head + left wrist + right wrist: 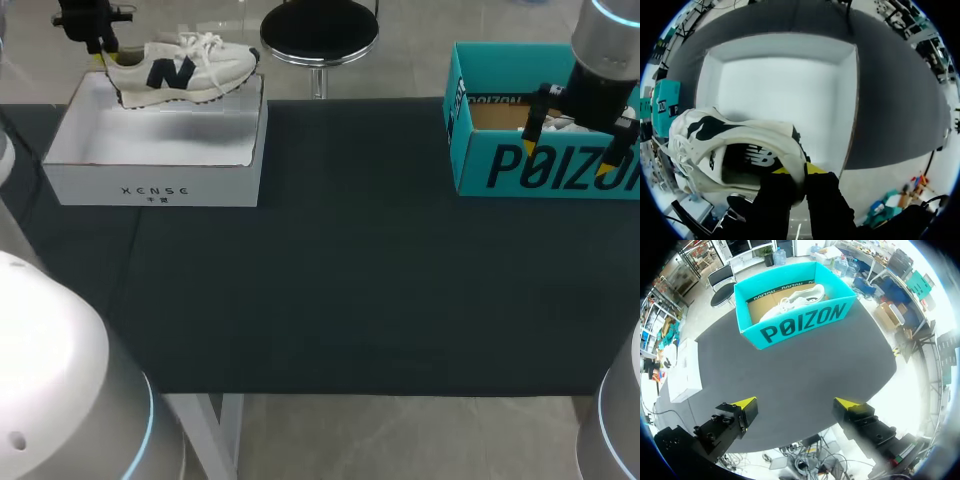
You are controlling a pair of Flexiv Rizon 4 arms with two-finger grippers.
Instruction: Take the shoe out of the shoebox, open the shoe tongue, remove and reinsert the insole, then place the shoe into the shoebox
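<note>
Our left gripper (799, 170) is clenched on the shoe's (180, 68) heel collar, one yellow tip inside the opening and one outside. We judge that grip is chosen because the stiff heel lets the shoe hang level. The shoe is held clear above the white box (150, 187), over its twelve o'clock rim, heel toward nine and toe toward three. The box sits at about ten o'clock on the table (350, 270), its open mouth facing up. Our right gripper (797, 405) is released and empty, fingers spread wide above the teal box (520, 165) at two o'clock, probably parked out of the way. A second shoe (795, 300) lies in that box. The held shoe is a cream-white runner with a dark side mark, white laces (205, 42) and a dark insole (747, 160) seemingly seated inside.
</note>
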